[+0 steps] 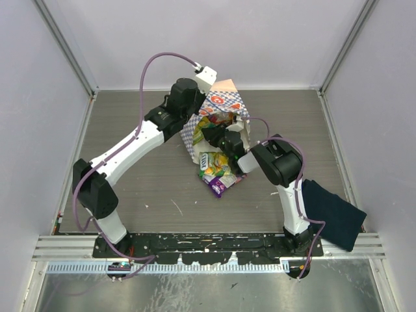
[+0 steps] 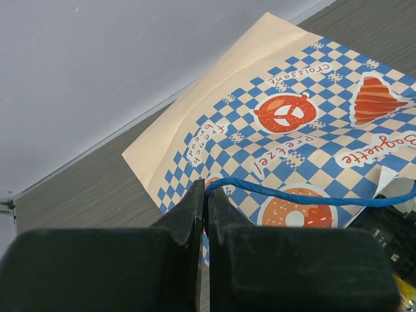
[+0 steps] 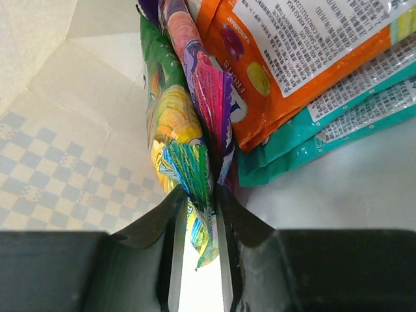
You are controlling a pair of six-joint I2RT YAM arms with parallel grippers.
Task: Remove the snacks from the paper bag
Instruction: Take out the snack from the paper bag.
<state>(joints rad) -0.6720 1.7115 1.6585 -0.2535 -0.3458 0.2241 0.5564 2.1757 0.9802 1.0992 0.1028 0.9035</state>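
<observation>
Left arm reaches out across the table (image 1: 143, 188) to the paper bag (image 1: 226, 101). The left gripper (image 2: 207, 192) is clamped on its blue cord handle (image 2: 292, 194). Right arm is bent inward, with the right gripper (image 3: 198, 195) at the bag mouth, jaws pinching the crimped edge of a green-yellow packet (image 3: 170, 123). We see an orange packet (image 3: 292, 58) and a teal packet (image 3: 338, 123) stacked just beside it. More snacks (image 1: 218, 170) lie on the table at the mouth.
</observation>
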